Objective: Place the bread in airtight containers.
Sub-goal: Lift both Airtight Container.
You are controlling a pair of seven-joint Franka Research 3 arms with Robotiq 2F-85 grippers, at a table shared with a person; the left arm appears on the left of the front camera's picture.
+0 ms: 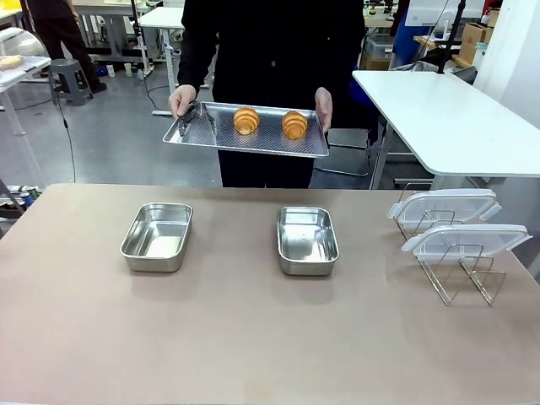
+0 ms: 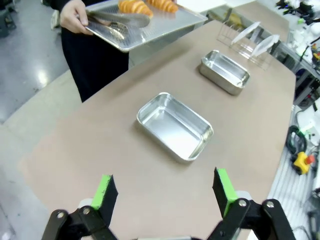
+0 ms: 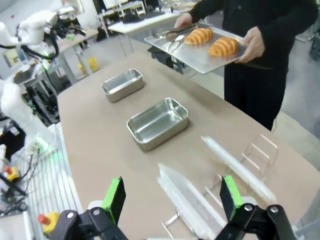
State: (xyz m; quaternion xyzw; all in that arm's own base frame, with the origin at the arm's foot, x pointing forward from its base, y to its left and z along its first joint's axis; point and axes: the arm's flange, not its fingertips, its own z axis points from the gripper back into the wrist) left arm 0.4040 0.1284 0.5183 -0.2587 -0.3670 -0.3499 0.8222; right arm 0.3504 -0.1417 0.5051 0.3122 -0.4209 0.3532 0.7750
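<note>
Your left gripper (image 2: 164,190) hangs above the table (image 1: 253,337) with its jaws spread wide and nothing between the green pads (image 2: 105,192). Your right gripper (image 3: 172,196) is likewise released and empty.

Take the right tin (image 1: 307,240) as your marker. It sits near the table's middle, open and bare inside, its long side running away from you. The left tin (image 1: 157,236) stands well apart from it on its left, level with it, and is also open with nothing in it.

To the right of the right tin, again well apart, two clear lids (image 1: 445,207) lean tilted on wire racks (image 1: 460,278), one rack a little nearer you than the other. Your right gripper hovers on the near side of these racks.

Beyond the right tin, past the table's far edge, a person holds a perforated steel tray (image 1: 253,142) in the air, one hand (image 1: 181,101) at each short end. The two croissants (image 1: 246,120) lie side by side on that tray, apart from each other — neither is in a tin yet. Metal tongs (image 1: 187,120) rest on the tray too — at its end up and left of the right tin, just beside the hand there.
</note>
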